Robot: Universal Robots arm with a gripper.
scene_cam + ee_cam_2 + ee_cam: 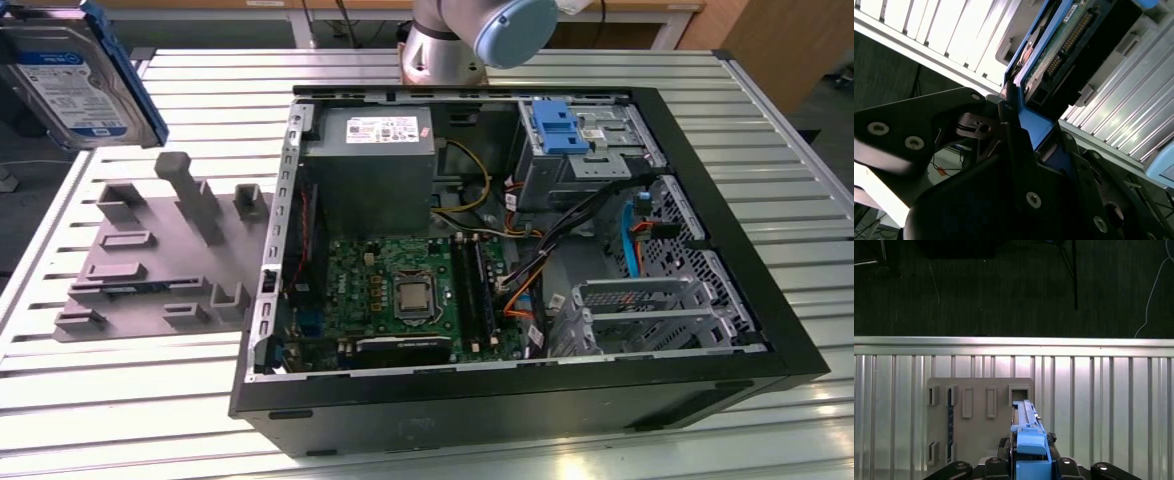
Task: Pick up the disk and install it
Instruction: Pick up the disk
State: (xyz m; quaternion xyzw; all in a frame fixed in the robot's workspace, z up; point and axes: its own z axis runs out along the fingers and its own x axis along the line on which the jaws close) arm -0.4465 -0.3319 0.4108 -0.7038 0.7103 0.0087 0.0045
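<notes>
The disk (67,80), a silver drive with a white-and-blue label in a blue bracket, hangs in the air at the exterior view's far upper left, above the table and the grey fixture plate (147,260). In the first wrist view the disk (1026,422) shows edge-on over that plate (979,415), with my gripper (1029,455) shut on its blue bracket. The second wrist view has the gripper (1021,125) clamped on the bracket end of the disk (1054,55), whose circuit-board side faces the camera.
An open computer case (747,330) lies on the slatted metal table (134,400), holding a grey power supply (371,160), a motherboard (400,290) and a blue latch flat on top of the drive cage. The arm's base (467,40) stands behind the case.
</notes>
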